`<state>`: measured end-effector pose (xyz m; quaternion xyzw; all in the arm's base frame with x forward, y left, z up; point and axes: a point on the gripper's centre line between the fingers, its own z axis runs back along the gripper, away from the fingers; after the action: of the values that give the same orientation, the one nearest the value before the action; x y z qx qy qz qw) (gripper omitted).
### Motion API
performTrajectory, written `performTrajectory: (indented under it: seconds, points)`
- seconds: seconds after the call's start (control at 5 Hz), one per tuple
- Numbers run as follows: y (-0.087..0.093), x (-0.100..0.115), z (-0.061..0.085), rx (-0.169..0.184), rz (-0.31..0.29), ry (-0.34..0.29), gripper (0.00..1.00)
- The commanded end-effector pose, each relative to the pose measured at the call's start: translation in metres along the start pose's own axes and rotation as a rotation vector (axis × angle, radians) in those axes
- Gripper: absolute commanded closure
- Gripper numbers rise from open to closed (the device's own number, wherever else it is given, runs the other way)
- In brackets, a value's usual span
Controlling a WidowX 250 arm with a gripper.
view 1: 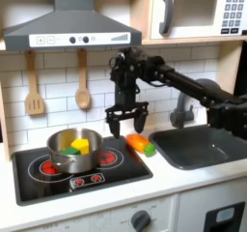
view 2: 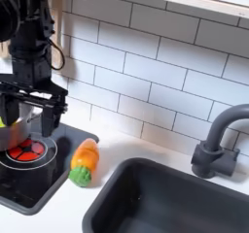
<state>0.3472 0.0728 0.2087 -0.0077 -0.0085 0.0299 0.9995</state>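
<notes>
In the first exterior view the gripper hangs at the centre of the frame, its two fingers spread wide and pointing down, holding nothing. Just below and to the right of it a toy carrot (orange with a green end) lies on the counter, beside the stove. A metal pot stands on the stove in the lower left, with yellow and green pieces inside.

In the second exterior view the gripper hovers at the left edge over the stove, with the carrot lying lower right of it, next to the sink. A faucet stands at the right.
</notes>
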Motion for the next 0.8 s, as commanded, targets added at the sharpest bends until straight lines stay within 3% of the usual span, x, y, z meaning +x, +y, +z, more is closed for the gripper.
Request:
performTrajectory:
  seconds: [0.0, 0.2, 0.6]
  points:
    - [-0.021, -0.001, 0.0, 0.01, -0.048, 0.004, 0.0]
    - [-0.031, -0.001, 0.001, 0.02, -0.073, 0.001, 0.0]
    - [-0.039, -0.001, -0.014, 0.044, -0.096, 0.034, 0.0]
